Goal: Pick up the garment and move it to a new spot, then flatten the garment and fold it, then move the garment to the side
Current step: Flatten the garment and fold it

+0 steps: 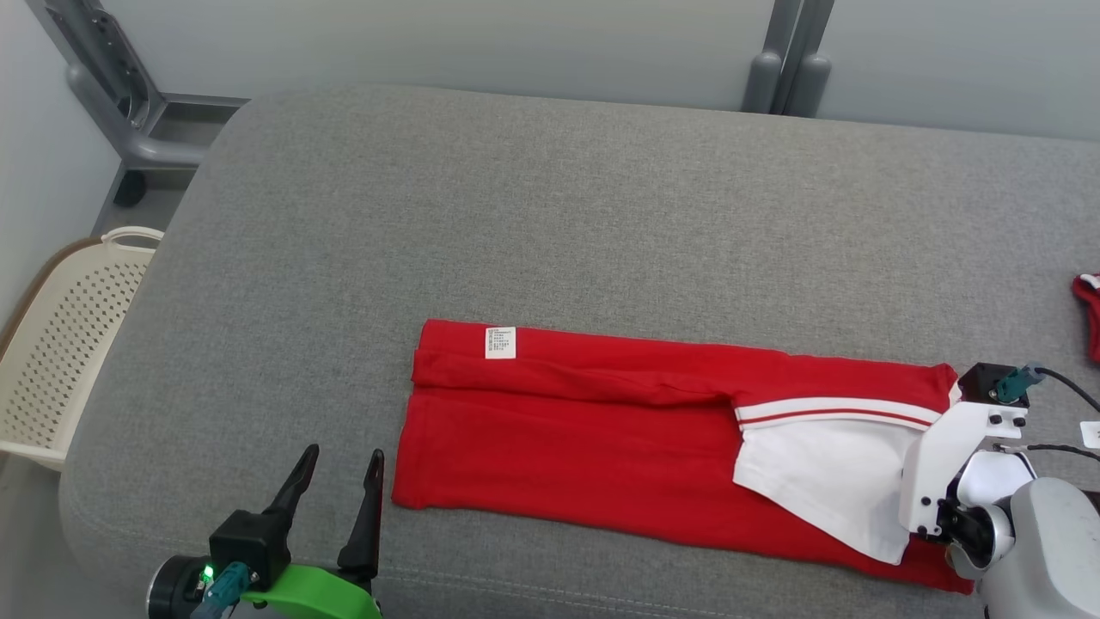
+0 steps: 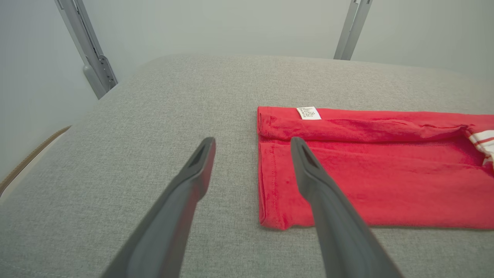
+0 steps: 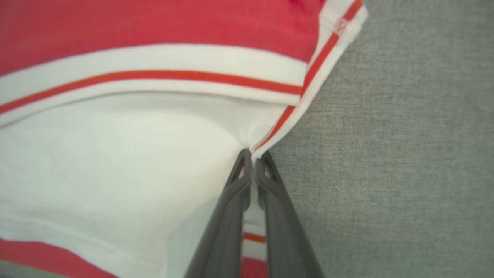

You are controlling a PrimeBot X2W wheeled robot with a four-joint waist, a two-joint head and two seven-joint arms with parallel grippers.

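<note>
The right gripper (image 3: 252, 155) pinches the striped edge of the red shirt (image 1: 559, 430). The left gripper (image 1: 344, 452) is spread wide. A cream basket (image 1: 69, 344) stands beside the grey cushion (image 1: 516, 215).

Bright even light, soft shadows; right wrist view blurred, close-up.

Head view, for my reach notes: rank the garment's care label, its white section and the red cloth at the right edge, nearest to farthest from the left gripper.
From the left gripper, jaws open at the lower left:
1. Care label, far left corner of the garment.
2. White section, at the garment's right end.
3. Red cloth, at the right edge.
</note>
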